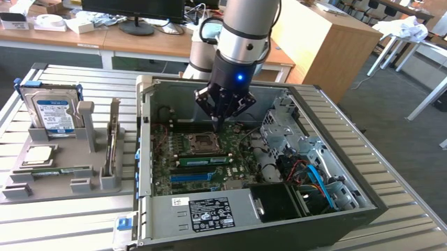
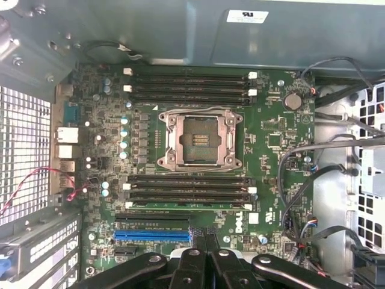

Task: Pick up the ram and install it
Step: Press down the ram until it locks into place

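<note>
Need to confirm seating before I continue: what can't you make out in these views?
- Ram in the slot: exterior view, latches too small to judge seating.
- Pincer: exterior view, contact with the motherboard unclear from this angle.
- Stick in the grey holder: exterior view, face too small to make out details.

A hard drive stands upright in a grey holder. Beside it lies an open computer case, motherboard exposed.

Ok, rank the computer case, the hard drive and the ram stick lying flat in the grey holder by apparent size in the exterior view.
1. Computer case, by far largest.
2. Hard drive.
3. Ram stick, a thin strip.
</note>
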Motion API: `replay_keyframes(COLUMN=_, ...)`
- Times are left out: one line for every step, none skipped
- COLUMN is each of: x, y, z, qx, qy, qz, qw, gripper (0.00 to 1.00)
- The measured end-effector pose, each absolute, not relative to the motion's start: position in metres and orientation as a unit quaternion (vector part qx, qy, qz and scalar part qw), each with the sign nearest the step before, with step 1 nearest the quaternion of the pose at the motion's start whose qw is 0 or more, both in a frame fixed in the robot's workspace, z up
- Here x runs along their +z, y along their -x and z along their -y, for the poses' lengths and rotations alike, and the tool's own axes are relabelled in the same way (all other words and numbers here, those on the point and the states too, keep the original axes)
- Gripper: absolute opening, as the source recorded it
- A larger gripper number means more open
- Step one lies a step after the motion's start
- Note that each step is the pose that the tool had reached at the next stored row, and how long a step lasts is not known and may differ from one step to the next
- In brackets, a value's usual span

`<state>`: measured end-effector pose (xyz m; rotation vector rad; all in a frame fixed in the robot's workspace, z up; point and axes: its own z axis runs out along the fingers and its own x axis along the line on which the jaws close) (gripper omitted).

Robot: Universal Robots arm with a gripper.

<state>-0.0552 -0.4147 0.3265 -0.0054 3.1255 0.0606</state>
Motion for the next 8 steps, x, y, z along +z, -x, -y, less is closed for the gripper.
replay_keyframes(x=0.328, y=0.055, z=0.415, qx=0.019, qy=0.002, qz=-1.000, qw=0.008, gripper=0.10)
replay_keyframes(x=0.330, y=0.055, z=0.415, qx=0.019, qy=0.002, qz=-1.000, qw=0.008, gripper=0.10)
replay_keyframes(x=0.332, y=0.055, z=0.415, qx=0.019, qy=0.002, qz=-1.000, qw=0.008, gripper=0.10)
replay_keyframes(x=0.335, y=0.055, z=0.415, qx=0.019, qy=0.002, qz=-1.000, qw=0.008, gripper=0.10)
replay_keyframes(x=0.337, y=0.055, z=0.415, qx=0.019, qy=0.002, qz=-1.000, qw=0.008, gripper=0.10)
replay_keyframes(x=0.339, y=0.055, z=0.415, qx=0.019, qy=0.002, qz=-1.000, qw=0.008, gripper=0.10)
replay_keyframes(x=0.341, y=0.055, z=0.415, qx=0.019, qy=0.002, qz=-1.000, qw=0.008, gripper=0.10)
replay_keyframes(x=0.342, y=0.055, z=0.415, qx=0.019, qy=0.002, qz=-1.000, qw=0.008, gripper=0.10)
